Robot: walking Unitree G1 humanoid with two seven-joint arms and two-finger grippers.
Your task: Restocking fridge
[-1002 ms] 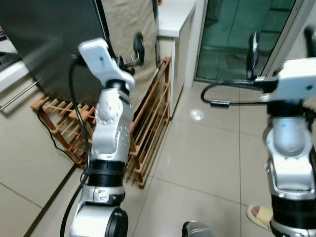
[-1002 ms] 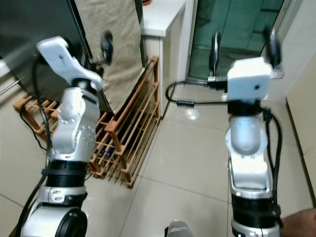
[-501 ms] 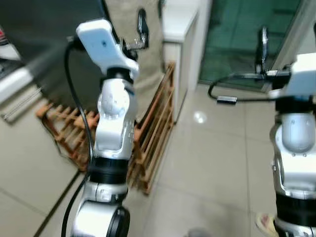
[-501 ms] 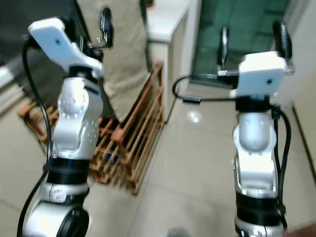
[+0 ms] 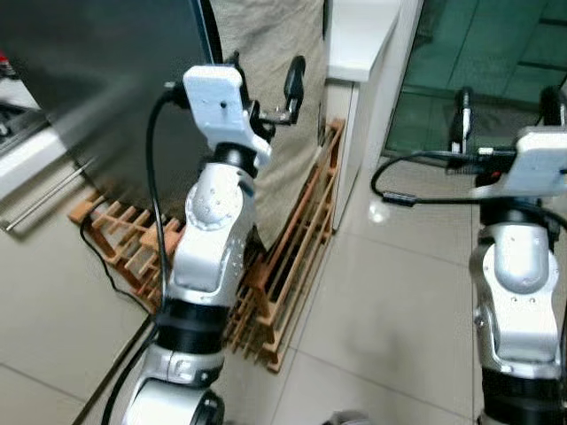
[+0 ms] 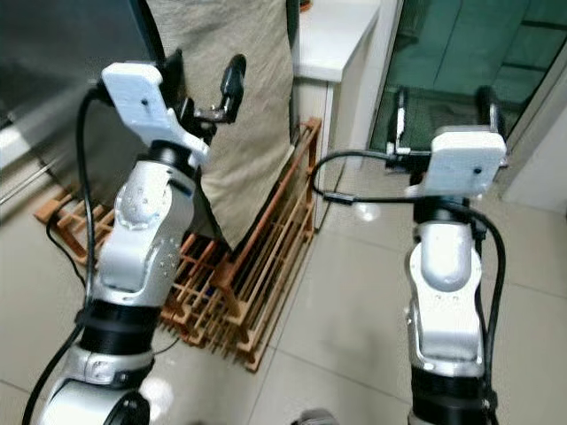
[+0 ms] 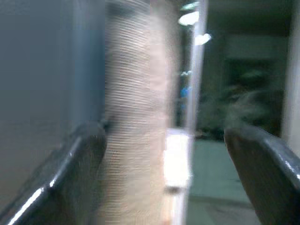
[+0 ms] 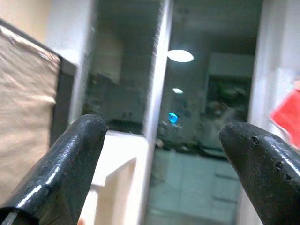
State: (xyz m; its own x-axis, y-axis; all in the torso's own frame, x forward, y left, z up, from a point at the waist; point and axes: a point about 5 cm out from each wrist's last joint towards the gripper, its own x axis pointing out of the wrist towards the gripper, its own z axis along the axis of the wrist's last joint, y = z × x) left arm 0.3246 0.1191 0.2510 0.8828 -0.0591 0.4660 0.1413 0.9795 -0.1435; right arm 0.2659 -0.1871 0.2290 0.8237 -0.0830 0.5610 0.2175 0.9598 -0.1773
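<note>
So this looks like the approach stage of the restock – nothing is in either gripper yet. The fridge [image 5: 97, 88] is the big dark slab filling the upper left of the frame, door shut, with a beige cloth [image 5: 266, 62] hanging along its side and a wooden rack [image 5: 283, 257] leaning at the foot of it on the tiled floor [image 5: 390, 310].

The left gripper [image 5: 266, 88] is raised up near the fridge's edge, just in front of the cloth, fingers [image 7: 84, 173] spread apart with nothing between them. The right gripper [image 6: 443, 111] sits at upper right of the frame, held out toward the glass door [image 6: 461, 53], also spread wide and empty. A white counter [image 5: 363, 35] stands between fridge and glass.

My guess at the next move – get that left one onto the fridge door edge or handle and pull it open. I can't make out a handle from here, so it'll need to line up carefully. No groceries anywhere that I can see.
</note>
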